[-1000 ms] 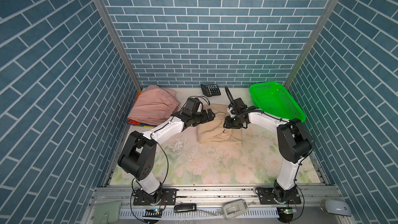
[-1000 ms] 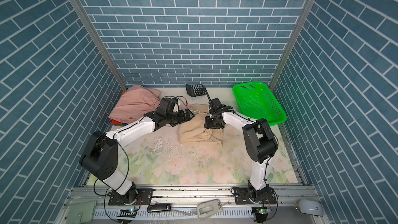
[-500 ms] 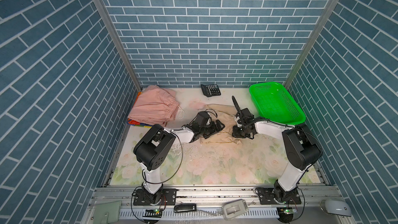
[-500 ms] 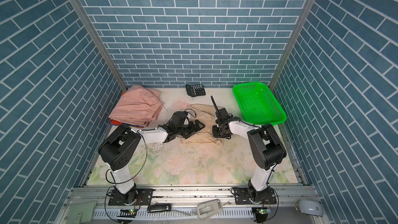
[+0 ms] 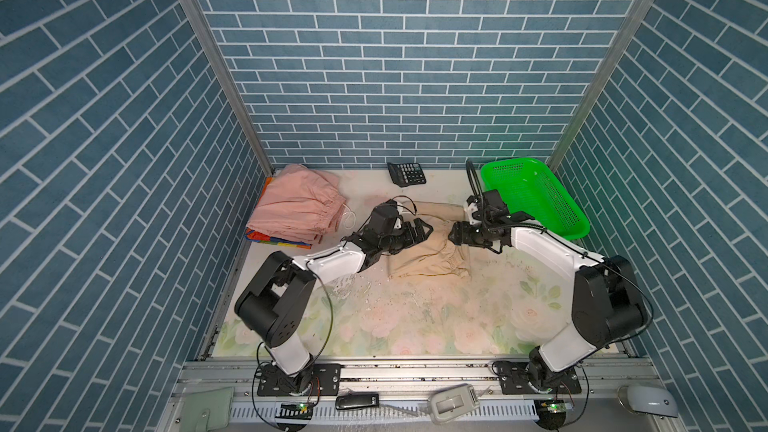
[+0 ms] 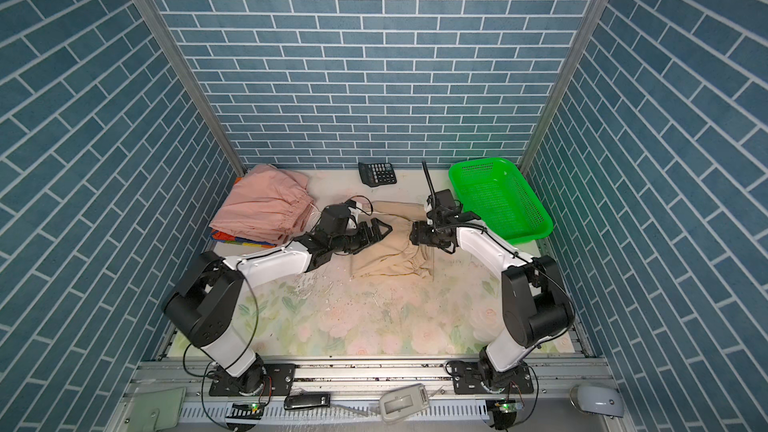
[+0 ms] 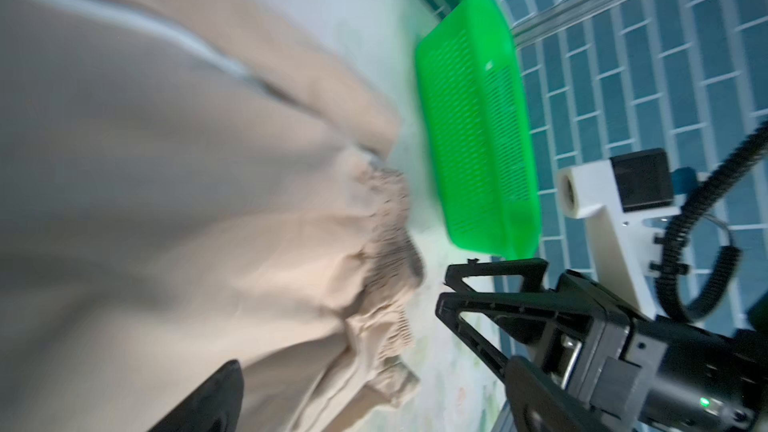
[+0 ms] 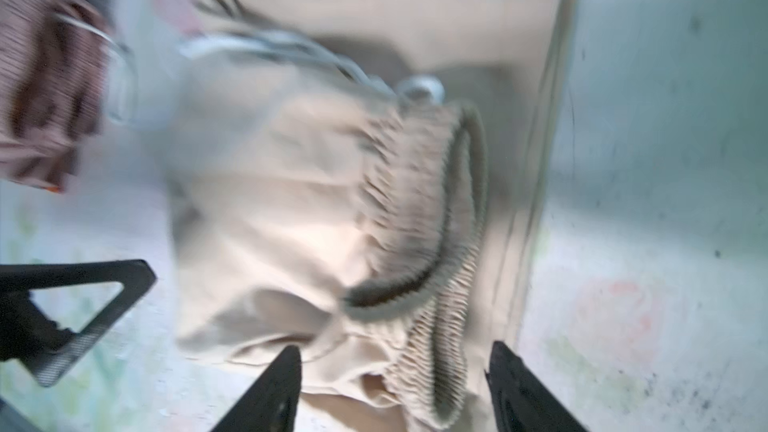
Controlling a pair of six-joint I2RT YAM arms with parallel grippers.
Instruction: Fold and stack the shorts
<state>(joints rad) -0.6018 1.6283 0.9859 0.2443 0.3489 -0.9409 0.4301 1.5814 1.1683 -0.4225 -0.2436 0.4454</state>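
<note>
The beige shorts (image 5: pixel 419 259) (image 6: pixel 382 261) lie loosely folded mid-table, gathered waistband (image 8: pixel 419 201) toward the right. My left gripper (image 5: pixel 424 230) (image 6: pixel 382 229) (image 7: pixel 374 409) hovers open over their left part, holding nothing. My right gripper (image 5: pixel 454 238) (image 6: pixel 414 234) (image 8: pixel 399 401) stands open above the waistband, with nothing between its fingers (image 8: pixel 274 388). The pink shorts (image 5: pixel 295 205) (image 6: pixel 262 205) lie folded at the back left on top of the rainbow-striped shorts (image 5: pixel 266 238) (image 6: pixel 226 236), of which only an edge shows.
A green mesh basket (image 5: pixel 536 197) (image 6: pixel 498 197) (image 7: pixel 478 118) stands at the back right, close behind my right wrist. A black calculator (image 5: pixel 407 173) (image 6: pixel 377 173) lies by the back wall. Brick walls close in on three sides.
My right gripper has opened and let go of the beige waistband. The beige shorts lie in a new fold. My left arm dipped low and came back over the cloth, still open.
</note>
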